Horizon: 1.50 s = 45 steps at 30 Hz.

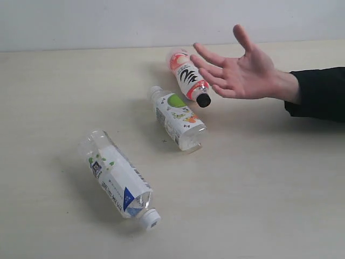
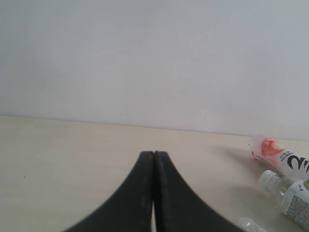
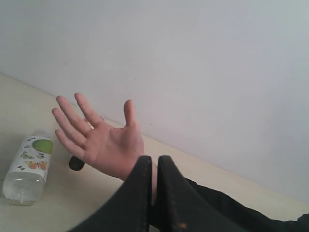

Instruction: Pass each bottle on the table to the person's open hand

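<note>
Three bottles lie on their sides on the cream table (image 1: 280, 178). The pink-red bottle with a black cap (image 1: 188, 74) is farthest back, partly under the person's open hand (image 1: 242, 70). A lime-label bottle (image 1: 178, 117) lies just in front of it. The white-and-blue-label bottle (image 1: 119, 181) is nearest, at the front left. Neither gripper shows in the exterior view. My left gripper (image 2: 154, 153) is shut and empty, with the pink-red bottle (image 2: 280, 157) and the lime-label bottle (image 2: 292, 195) off to one side. My right gripper (image 3: 153, 158) is shut and empty, facing the hand (image 3: 104, 140).
The hand hovers palm up above the table, its black sleeve (image 1: 321, 93) entering from the right edge. A pale wall (image 1: 108, 21) closes the table's far side. In the right wrist view the lime-label bottle (image 3: 31, 164) and the black cap (image 3: 76, 163) lie beyond the hand.
</note>
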Available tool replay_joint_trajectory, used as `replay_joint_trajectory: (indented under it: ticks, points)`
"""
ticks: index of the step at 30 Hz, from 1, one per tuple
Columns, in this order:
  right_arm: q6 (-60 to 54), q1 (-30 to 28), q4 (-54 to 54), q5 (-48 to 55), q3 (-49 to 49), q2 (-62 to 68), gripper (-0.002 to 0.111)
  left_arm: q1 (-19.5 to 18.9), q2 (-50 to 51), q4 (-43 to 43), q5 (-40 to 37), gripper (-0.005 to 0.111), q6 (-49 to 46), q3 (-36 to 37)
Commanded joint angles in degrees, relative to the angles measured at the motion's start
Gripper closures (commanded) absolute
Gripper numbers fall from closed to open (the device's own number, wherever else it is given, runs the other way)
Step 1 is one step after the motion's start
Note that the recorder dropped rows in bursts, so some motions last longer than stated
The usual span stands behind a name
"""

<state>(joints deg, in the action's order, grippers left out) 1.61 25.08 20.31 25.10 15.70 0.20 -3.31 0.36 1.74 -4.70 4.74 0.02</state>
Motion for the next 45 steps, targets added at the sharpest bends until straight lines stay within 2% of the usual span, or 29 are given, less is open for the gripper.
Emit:
replay_joint_trajectory:
  ticks: [1,13,16,21,24,29,32,33,36,39,41,45]
  points:
    - [0.04,0.95,-0.14,-0.75,-0.06,-0.20,0.101,-0.16,-0.36,0.18,-0.08,0.107,-0.13,-0.02]
    - [0.04,0.95,-2.27,0.33,0.22,-0.13,0.101,-0.16,-0.36,0.18,-0.08,0.107,-0.13,-0.02]
    - [0.04,0.95,-3.10,0.33,0.60,3.22,0.101,-0.16,-0.36,0.18,-0.08,0.107,-0.13,-0.02]
    - [-1.61,0.95,-10.31,4.91,3.24,9.42,0.101,-0.16,-0.36,0.18,-0.08,0.107,-0.13,-0.02]
    - [-8.90,0.95,-17.16,4.69,4.01,13.42,0.102,-0.16,-0.36,0.18,-0.08,0.107,-0.13,-0.02]
    - [-24.16,0.95,-35.50,10.07,7.70,23.30,0.102,-0.16,-0.36,0.18,-0.08,0.107,-0.13,-0.02]
    - [-29.02,0.95,-44.25,13.62,10.47,30.42,0.103,-0.16,-0.36,0.18,-0.08,0.107,-0.13,-0.02]
    - [-29.03,0.95,-48.08,13.65,12.35,35.67,0.103,-0.16,-0.36,0.18,-0.08,0.107,-0.13,-0.02]
    - [-29.73,0.95,-50.55,13.40,15.10,46.25,0.103,-0.16,-0.36,0.18,-0.08,0.107,-0.13,-0.02]
    - [-37.92,0.95,-60.95,15.74,20.39,58.63,0.103,-0.16,-0.36,0.18,-0.08,0.107,-0.13,-0.02]
    - [-41.10,3.21,-64.20,15.04,23.85,63.30,0.103,-0.16,-0.36,0.18,-0.08,0.107,-0.13,-0.02]
    - [-37.82,11.47,-60.66,12.69,30.69,71.39,0.103,-0.16,-0.36,0.18,-0.08,0.107,-0.13,-0.02]
